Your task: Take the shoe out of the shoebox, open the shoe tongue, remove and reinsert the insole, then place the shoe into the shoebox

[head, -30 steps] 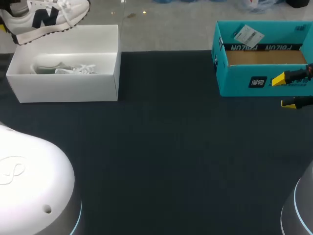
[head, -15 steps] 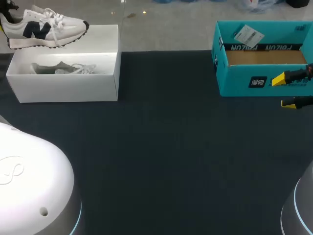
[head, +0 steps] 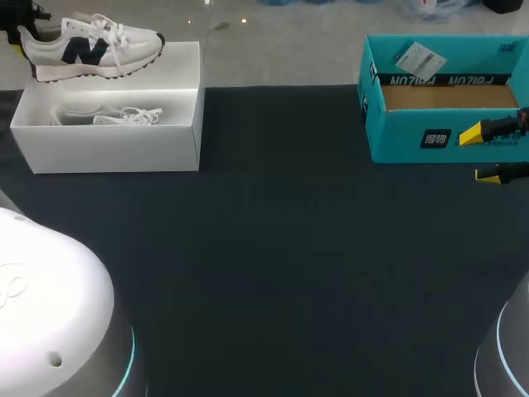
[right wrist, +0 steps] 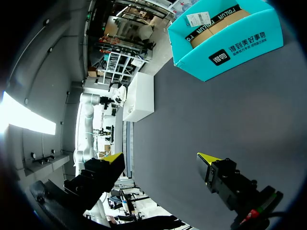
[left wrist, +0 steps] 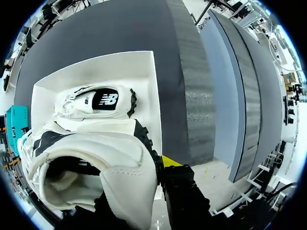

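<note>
One shoe (head: pixel 91 48) hangs over the white box (head: pixel 107 153), its heel pinched by the left gripper (left wrist: pixel 144 184). If that hold is slack, it could drop onto its mate (head: pixel 116 116) lying inside. The left wrist view shows the pinch, and so does the head view (which partly crops it). Further right, the right gripper (head: pixel 481 155) stands spread beside the teal box (head: pixel 397 141), well apart from the shoe.

The sneaker (head: pixel 91 48) is white with a navy side panel and a dark studded sole, and the shoebox (head: pixel 116 149) is plain white. The teal box (head: pixel 413 136) has white print and a brown cardboard inside. The table cover (head: pixel 289 265) is dark charcoal, and the right gripper (head: pixel 482 155) is black with yellow fingertips (head: pixel 471 134).
</note>
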Action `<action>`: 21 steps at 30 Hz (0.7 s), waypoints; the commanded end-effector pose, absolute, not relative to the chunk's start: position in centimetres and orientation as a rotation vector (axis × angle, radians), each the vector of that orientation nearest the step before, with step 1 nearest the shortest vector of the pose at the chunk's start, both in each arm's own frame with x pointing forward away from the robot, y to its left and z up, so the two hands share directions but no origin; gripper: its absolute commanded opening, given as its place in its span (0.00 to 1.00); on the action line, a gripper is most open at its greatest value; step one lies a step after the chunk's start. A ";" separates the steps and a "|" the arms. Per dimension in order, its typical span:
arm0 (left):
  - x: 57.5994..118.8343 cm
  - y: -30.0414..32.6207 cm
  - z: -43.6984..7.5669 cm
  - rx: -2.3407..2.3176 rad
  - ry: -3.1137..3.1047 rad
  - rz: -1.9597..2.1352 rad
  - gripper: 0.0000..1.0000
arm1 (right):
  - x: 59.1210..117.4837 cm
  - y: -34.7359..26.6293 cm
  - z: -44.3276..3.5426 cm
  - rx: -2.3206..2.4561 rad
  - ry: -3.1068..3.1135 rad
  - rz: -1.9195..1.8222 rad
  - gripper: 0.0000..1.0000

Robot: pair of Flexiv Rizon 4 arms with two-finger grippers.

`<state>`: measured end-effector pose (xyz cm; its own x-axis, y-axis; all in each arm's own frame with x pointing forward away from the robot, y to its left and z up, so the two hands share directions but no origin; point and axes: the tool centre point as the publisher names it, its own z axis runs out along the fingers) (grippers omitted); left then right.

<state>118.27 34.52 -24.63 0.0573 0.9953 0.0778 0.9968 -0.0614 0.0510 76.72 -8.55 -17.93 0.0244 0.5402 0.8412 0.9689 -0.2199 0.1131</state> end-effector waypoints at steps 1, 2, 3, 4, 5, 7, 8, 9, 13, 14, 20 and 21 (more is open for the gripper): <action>117.7 33.2 -26.1 -2.339 -2.084 -0.228 0.00 | 76.7 -8.5 -18.0 -1.803 -1.533 -1.102 1.00; 117.7 33.0 -26.4 -2.353 -2.076 -0.230 0.00 | 76.7 -8.5 -18.0 -1.803 -1.533 -1.102 1.00; 117.7 32.9 -26.8 -2.360 -2.066 -0.228 0.00 | 76.7 -8.5 -18.0 -1.803 -1.533 -1.102 1.00; 117.8 32.8 -27.2 -2.363 -2.061 -0.241 0.00 | 76.7 -8.5 -18.0 -1.803 -1.533 -1.102 1.00; 117.9 32.7 -27.5 -2.368 -2.052 -0.251 0.00 | 76.7 -8.5 -18.0 -1.803 -1.533 -1.102 1.00; 118.2 32.4 -28.5 -2.359 -2.047 -0.253 0.00 | 76.7 -8.5 -18.0 -1.803 -1.533 -1.102 1.00; 118.4 32.2 -28.8 -2.361 -2.046 -0.252 0.00 | 76.7 -8.5 -18.0 -1.803 -1.533 -1.102 1.00; 118.6 32.2 -29.1 -2.351 -2.064 -0.266 0.00 | 76.7 -8.5 -18.0 -1.803 -1.533 -1.102 1.00; 119.7 32.2 -30.4 -2.330 -2.097 -0.283 0.00 | 76.7 -8.5 -18.0 -1.803 -1.533 -1.102 1.00; 119.9 32.2 -30.7 -2.334 -2.100 -0.265 0.00 | 76.7 -8.5 -18.0 -1.803 -1.533 -1.102 1.00; 121.5 32.3 -32.7 -2.369 -2.090 -0.230 0.00 | 76.7 -8.5 -18.0 -1.803 -1.533 -1.102 1.00; 121.7 32.3 -33.0 -2.355 -2.087 -0.244 0.00 | 76.7 -8.5 -18.0 -1.803 -1.533 -1.102 1.00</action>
